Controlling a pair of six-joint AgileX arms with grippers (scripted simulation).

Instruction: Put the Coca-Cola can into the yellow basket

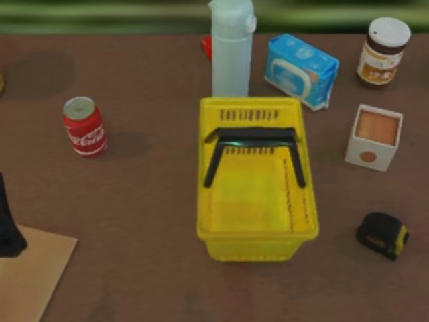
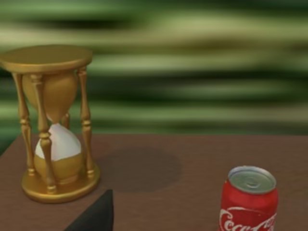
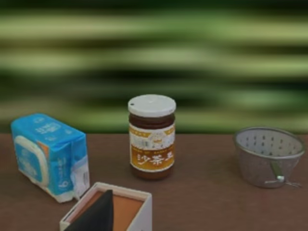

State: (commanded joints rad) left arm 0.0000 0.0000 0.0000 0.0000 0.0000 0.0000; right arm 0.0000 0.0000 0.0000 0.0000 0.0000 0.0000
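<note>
Our can (image 1: pixel 84 126) stands upright on the table's left side, well apart from the yellow basket (image 1: pixel 257 238), untouched. Our left arm (image 1: pixel 8 225) waits nearest it; we cannot tell either gripper's fingers.

So the yellow basket (image 1: pixel 258 181) sits pretty much mid-bench (image 1: pixel 147 221), nothing inside it, handles folded across its far half. The Coca-Cola can (image 1: pixel 84 126) stands upright well off to its left, a bit farther back. Right behind the basket there's a tall bottle (image 1: pixel 232 47), and a wipes pack (image 1: pixel 301 70) lies just right of that. Far right corner has the jar (image 1: pixel 383 51); nearer than the jar, right of the basket, is an open-topped box (image 1: pixel 375 137). A tape measure (image 1: pixel 383 235) lies nearer still, by the basket's near right corner. An hourglass (image 2: pixel 54 122) stands beyond the can at the far left edge. A strainer (image 3: pixel 269 155) sits right of the jar.
</note>
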